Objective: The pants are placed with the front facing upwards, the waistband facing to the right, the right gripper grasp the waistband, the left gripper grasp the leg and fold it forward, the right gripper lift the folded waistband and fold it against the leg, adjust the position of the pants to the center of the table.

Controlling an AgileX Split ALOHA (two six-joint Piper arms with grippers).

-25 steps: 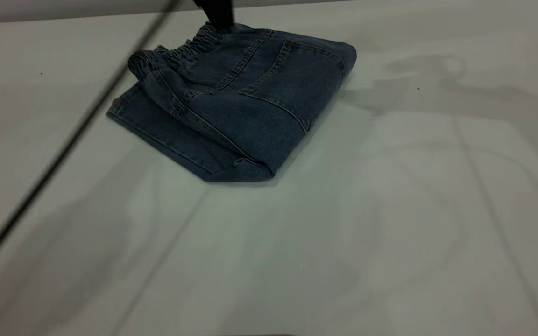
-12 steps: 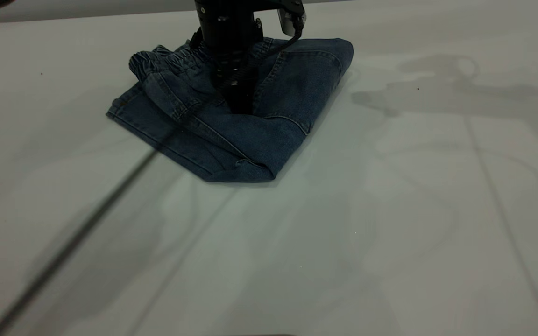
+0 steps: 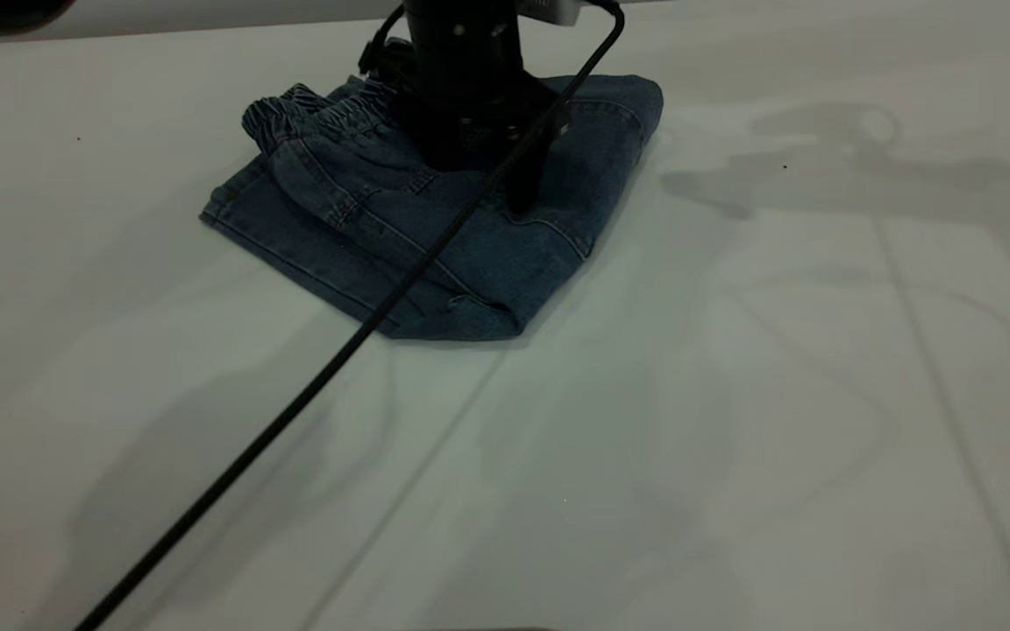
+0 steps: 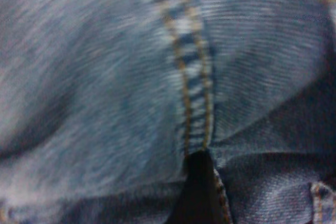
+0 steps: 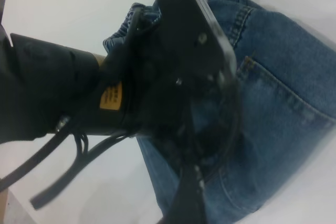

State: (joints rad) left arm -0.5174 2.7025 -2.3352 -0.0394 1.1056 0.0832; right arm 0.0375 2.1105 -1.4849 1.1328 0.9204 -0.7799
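Observation:
The pants (image 3: 470,263) lie folded in a compact bundle at the far middle of the table (image 3: 733,394), back pocket up. The ruched waistband (image 3: 321,114) lies along the bundle's far left edge. My left gripper (image 3: 483,171) stands down on top of the bundle, open, with both fingertips on the denim; its thin cable (image 3: 295,403) runs off to the near left. In the left wrist view one dark fingertip (image 4: 197,187) rests at a tan-stitched seam. The right wrist view looks down on the pants (image 5: 283,103). My right gripper (image 5: 185,203) shows only as a dark blur.
The cable slants across the near left of the table. Arm shadows (image 3: 821,166) fall to the right of the pants. Bare tabletop spreads in front of and to the right of the bundle.
The left gripper has come down from the far edge onto the folded pants and turned, spreading its fingers. Its cable has swung across the front. The bundle has barely shifted.

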